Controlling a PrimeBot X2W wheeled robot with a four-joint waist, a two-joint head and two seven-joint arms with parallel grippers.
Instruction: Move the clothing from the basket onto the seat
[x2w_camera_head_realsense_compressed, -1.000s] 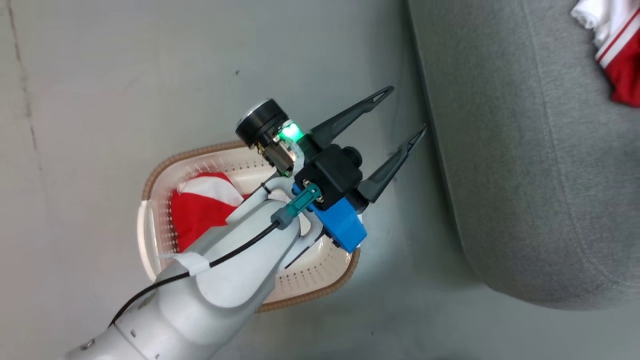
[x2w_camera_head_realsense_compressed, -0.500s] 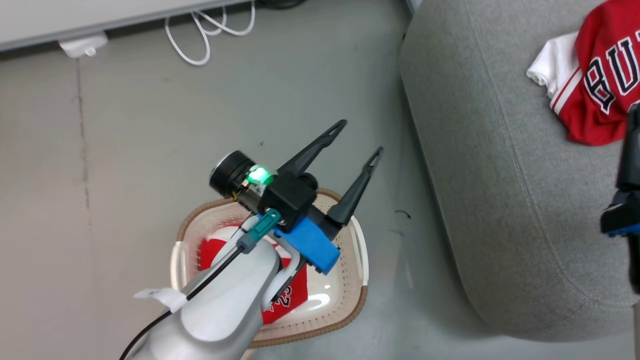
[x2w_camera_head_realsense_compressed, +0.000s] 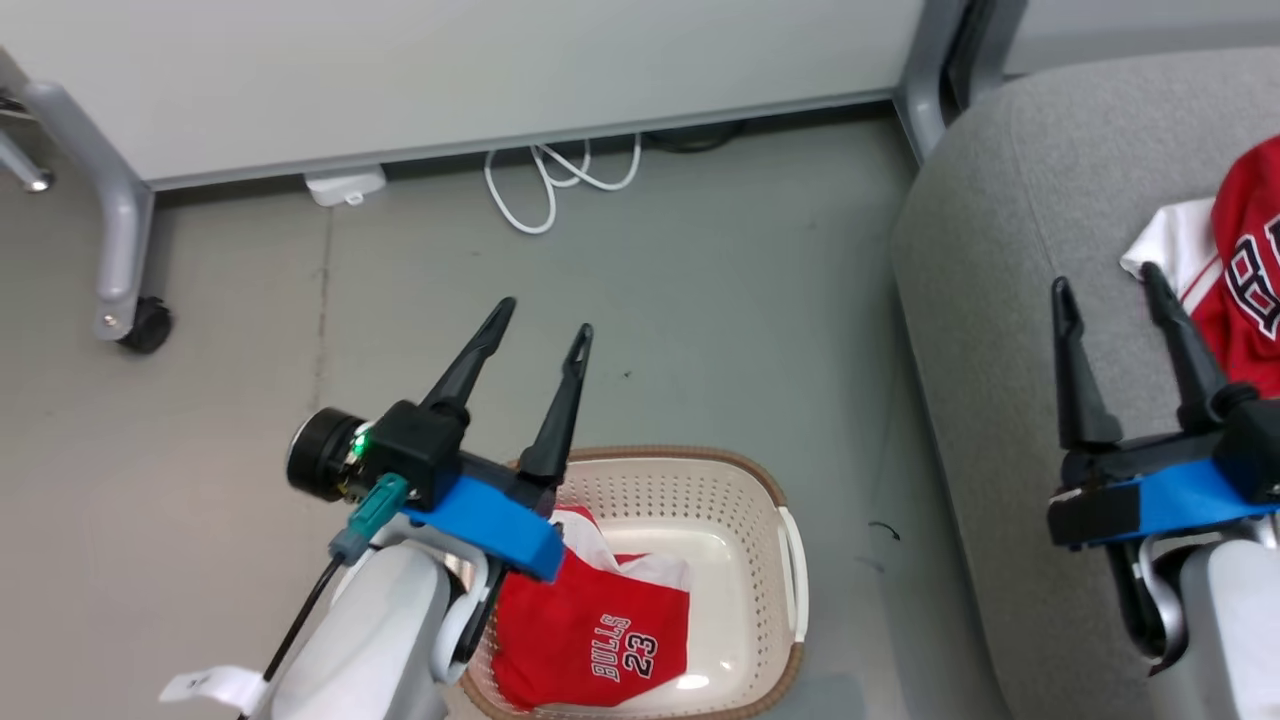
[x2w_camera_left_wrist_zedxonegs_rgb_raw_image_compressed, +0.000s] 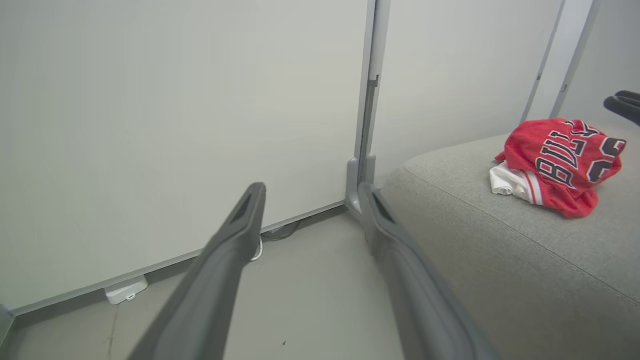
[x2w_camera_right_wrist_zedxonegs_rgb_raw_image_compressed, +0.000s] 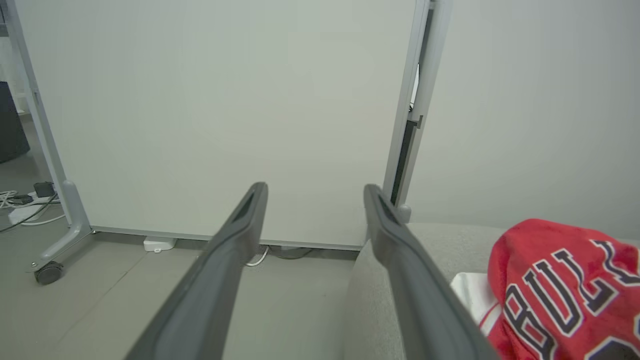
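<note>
- A small rounded-rectangular cream plastic laundry basket (x2w_camera_head_realsense_compressed: 690, 480), with perforated sides, a brown braided-look rim and white side handles, stands on the grey floor (x2w_camera_head_realsense_compressed: 750, 300) near the front of the seat
- A soft red jersey (x2w_camera_head_realsense_compressed: 590, 630) with white parts and dark-outlined "BULLS 23" lettering lies crumpled in the basket's left half, partly hidden by the left arm
- The large grey fabric-upholstered sofa seat (x2w_camera_head_realsense_compressed: 1000, 250) has rounded edges and bears a second red lettered jersey (x2w_camera_head_realsense_compressed: 1250, 280) with a white part, bunched in a heap on the cushion top
- The left gripper (x2w_camera_head_realsense_compressed: 546, 317) hovers above the basket's far-left rim; its two long dark fingers are spread apart with nothing between them, and they point towards the white partition panel (x2w_camera_head_realsense_compressed: 450, 80)
- The right gripper (x2w_camera_head_realsense_compressed: 1103, 278) hovers over the seat, its fingers likewise released and empty; in the head view one fingertip appears just beside the second jersey's white part, and whether they touch cannot be told
- A looped white cable (x2w_camera_head_realsense_compressed: 555, 185) lies on the floor at the foot of the panel, and a grey castor leg (x2w_camera_head_realsense_compressed: 125, 260) stands at the far left
</note>
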